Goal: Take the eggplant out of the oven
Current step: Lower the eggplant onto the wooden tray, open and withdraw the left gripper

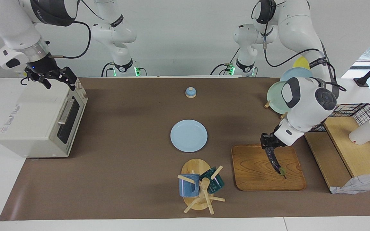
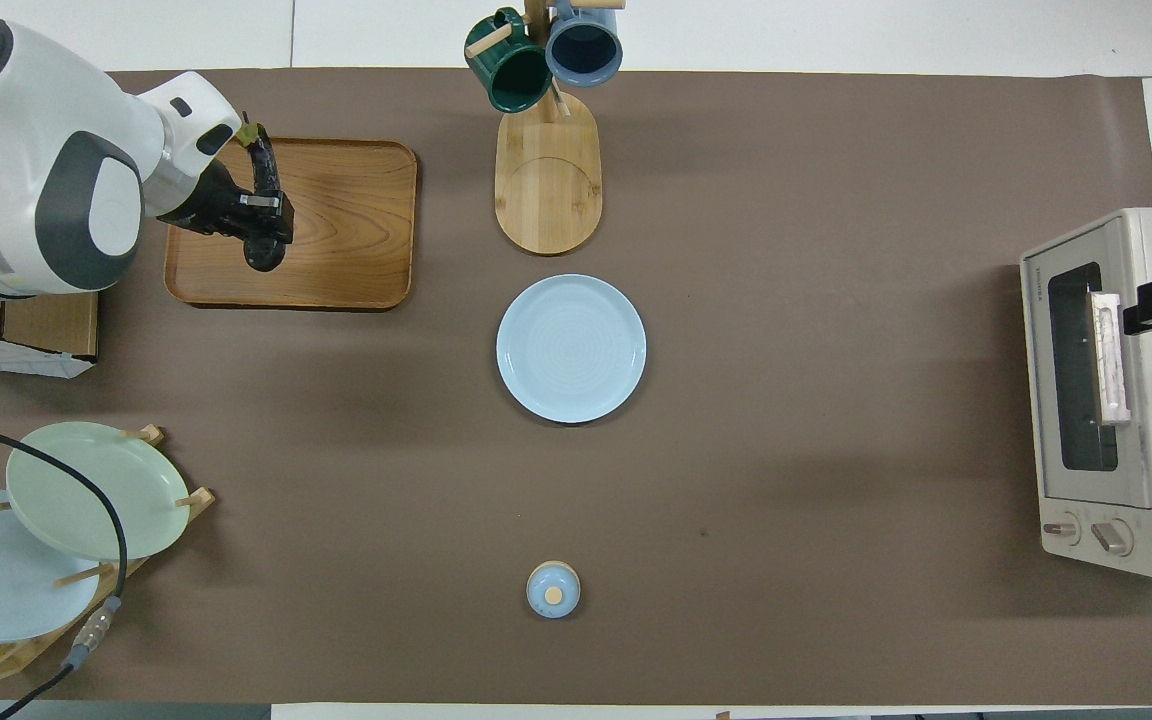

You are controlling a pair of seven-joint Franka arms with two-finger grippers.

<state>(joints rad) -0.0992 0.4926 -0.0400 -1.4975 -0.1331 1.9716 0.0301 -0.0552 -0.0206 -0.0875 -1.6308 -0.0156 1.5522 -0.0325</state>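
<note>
Eggplant (image 1: 273,159) was held over the wooden tray (image 1: 252,179) by the left gripper (image 1: 268,146), pinched shut on it.
The right gripper (image 1: 55,77) was spread above the closed oven (image 1: 27,122).

wooden tray (image 1: 255,166); blue plate (image 1: 189,135)

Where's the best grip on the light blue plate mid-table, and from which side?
Probably the rim of the light blue plate, from above, one finger inside the raised lip and one outside. It lies flat on the mat, so nothing else offers an edge. The portion facing the oven looks best: the mug rack crowds the portion farther from the robots.
</note>
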